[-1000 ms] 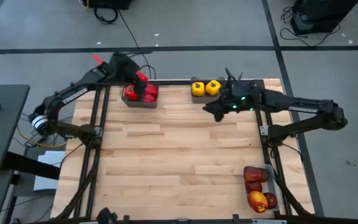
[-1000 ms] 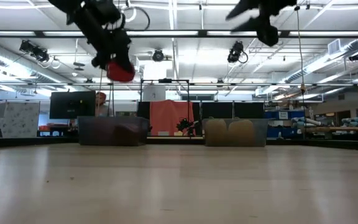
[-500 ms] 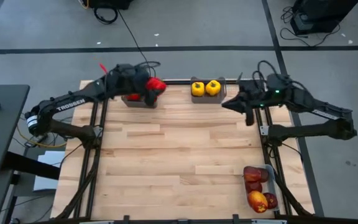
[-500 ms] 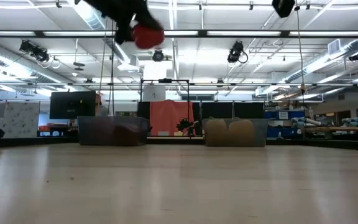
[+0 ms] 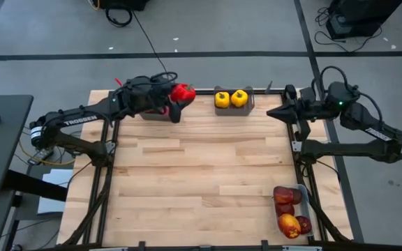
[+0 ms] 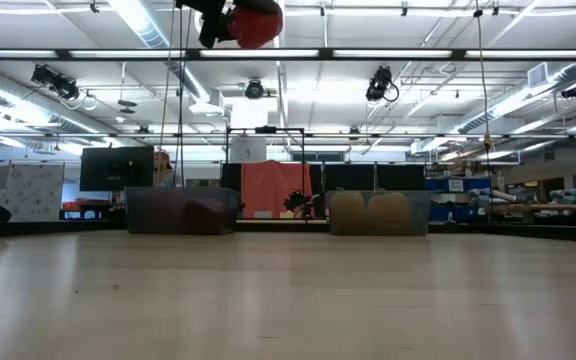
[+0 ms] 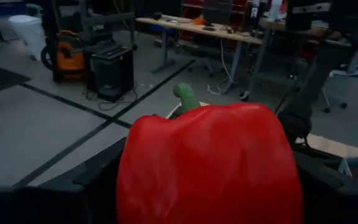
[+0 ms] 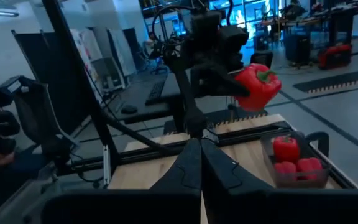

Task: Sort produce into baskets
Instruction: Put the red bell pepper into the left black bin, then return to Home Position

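My left gripper holds a red bell pepper with a green stem high above the table's far side, between the two dark bins. The left bin holds several red peppers. The right bin holds two yellow peppers. In the low view the pepper hangs at the top. My right gripper is shut on nothing, up by the table's far right edge. My left gripper pinches the red pepper by its two opposite side walls between its two fingers. The fingers lie about level and reach in from the table's left. The pepper is lifted well clear of the table and bins, stem upward.
A clear tray with several dark red apples sits at the near right corner. The wooden tabletop spreads between bins and tray. Black frame rails run along both sides. A workshop room lies beyond the far edge.
My left gripper has risen from over the left bin and swung toward the table's right, tipping from pointing down to about level; the red pepper went with it, lifted higher. My right gripper has drawn back from the yellow peppers' bin toward the right edge and risen.
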Controlling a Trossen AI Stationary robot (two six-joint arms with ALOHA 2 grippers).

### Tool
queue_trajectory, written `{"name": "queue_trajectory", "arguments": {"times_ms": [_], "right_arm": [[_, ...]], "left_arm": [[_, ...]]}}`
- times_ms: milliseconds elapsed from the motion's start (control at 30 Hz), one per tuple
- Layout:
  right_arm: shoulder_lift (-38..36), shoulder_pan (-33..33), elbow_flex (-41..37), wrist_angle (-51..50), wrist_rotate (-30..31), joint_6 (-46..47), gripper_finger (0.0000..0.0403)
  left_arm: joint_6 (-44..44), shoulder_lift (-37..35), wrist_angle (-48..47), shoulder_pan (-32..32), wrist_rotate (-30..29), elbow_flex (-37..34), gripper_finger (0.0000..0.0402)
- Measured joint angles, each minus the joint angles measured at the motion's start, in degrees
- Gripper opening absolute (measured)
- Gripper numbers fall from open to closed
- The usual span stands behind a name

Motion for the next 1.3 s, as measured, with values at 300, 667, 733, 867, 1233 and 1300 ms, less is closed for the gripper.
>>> {"name": "queue_trajectory", "arguments": {"times_ms": [300, 667, 733, 867, 1233, 1300], "right_arm": [[1.5, 0.3, 0.0, -1.3, 1.3, 3.6, 0.0002], [11.4, 0.7, 0.0, 2.3, 6.1, 3.5, 0.0004], [13.5, 0.7, 0.0, 3.5, 6.1, 4.0, 0.0005], [16.5, 0.8, 0.0, 5.9, 11.5, 6.6, 0.0005], [16.9, 2.6, 0.0, 5.9, 17.9, 7.8, 0.0005], [16.4, 2.6, 0.0, 5.5, 19.3, 5.3, 0.0005]], "left_arm": [[1.6, -0.5, -20.1, 3.1, -8.3, -0.1, 0.0316], [8.0, 4.3, -26.3, 23.2, 7.0, -10.9, 0.0337], [10.7, 6.5, -25.2, 25.0, 7.5, -12.1, 0.0344], [16.6, 10.7, -21.9, 26.8, 7.5, -12.5, 0.0365], [17.9, 10.8, -18.4, 27.8, 8.3, -9.5, 0.0396], [16.9, 9.7, -18.9, 27.6, 9.4, -7.0, 0.0397]]}}
